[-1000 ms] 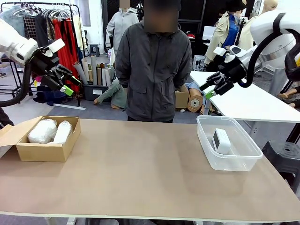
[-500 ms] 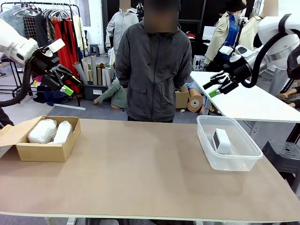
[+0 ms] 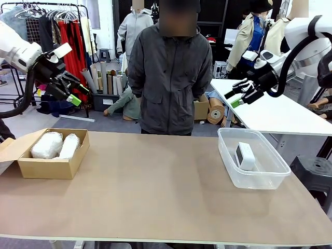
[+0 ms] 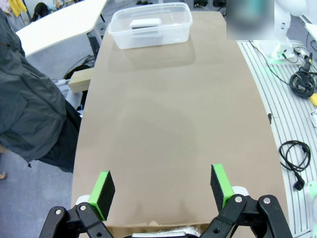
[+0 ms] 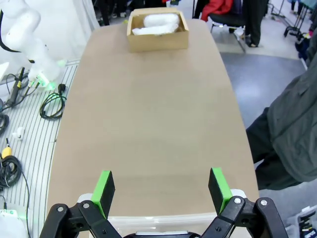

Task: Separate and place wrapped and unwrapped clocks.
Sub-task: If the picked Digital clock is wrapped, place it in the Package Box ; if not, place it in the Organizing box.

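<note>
Two wrapped clocks [image 3: 54, 145], oblong bundles in crinkly white plastic, lie side by side in the brown cardboard box [image 3: 49, 167] at the table's left; the right wrist view has the wrapped clocks [image 5: 156, 23] in the box [image 5: 157, 40] at the far end. A bare white clock [image 3: 245, 155] with a dark screen stands in the clear plastic tub [image 3: 252, 179] at the right, and the clock [image 4: 145, 23] lies in the tub [image 4: 151, 34] far off in the left wrist view. My left gripper [image 3: 73, 91] hangs open high above the box. My right gripper [image 3: 236, 96] hangs open high above the tub.
A person in a dark grey jacket [image 3: 169, 72] stands at the far edge, hands behind the back. A white table [image 3: 275, 114] stands behind the right arm. Cables [image 4: 297, 89] lie on the ribbed platform beside the brown table [image 3: 155, 192].
The right arm shifted slightly to the right, then stopped. The left arm has stayed still.
</note>
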{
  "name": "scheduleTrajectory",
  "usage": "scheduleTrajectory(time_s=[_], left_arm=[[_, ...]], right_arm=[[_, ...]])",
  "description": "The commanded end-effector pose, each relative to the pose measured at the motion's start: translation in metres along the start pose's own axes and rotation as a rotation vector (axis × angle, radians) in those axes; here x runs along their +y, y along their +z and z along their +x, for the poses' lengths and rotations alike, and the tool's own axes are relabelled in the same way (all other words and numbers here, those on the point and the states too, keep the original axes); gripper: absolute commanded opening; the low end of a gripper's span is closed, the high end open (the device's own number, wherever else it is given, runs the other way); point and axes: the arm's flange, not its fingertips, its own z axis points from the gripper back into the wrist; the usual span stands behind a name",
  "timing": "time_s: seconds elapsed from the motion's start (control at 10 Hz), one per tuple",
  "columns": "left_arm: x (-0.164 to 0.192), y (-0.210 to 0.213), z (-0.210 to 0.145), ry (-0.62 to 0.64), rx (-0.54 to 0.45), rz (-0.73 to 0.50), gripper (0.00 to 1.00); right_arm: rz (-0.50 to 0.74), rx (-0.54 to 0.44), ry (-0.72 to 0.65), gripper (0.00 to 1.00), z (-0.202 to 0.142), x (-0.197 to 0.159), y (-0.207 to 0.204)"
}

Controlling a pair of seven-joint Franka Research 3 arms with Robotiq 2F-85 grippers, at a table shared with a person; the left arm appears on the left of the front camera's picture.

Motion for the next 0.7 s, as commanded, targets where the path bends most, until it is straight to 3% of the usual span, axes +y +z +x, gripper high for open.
scheduleTrajectory(time_s=[0.0,0.6], left_arm=[[-0.0005,0.0015,0.0016,0.0,-0.01,0.006,1.0],[-0.0005,0.0015,0.0016,0.0,-0.01,0.006,1.0]], right_arm=[[-0.012,0.003,0.0,1.0,0.0019,-0.0014,-0.0022],[-0.012,0.003,0.0,1.0,0.0019,-0.0014,-0.0022]])
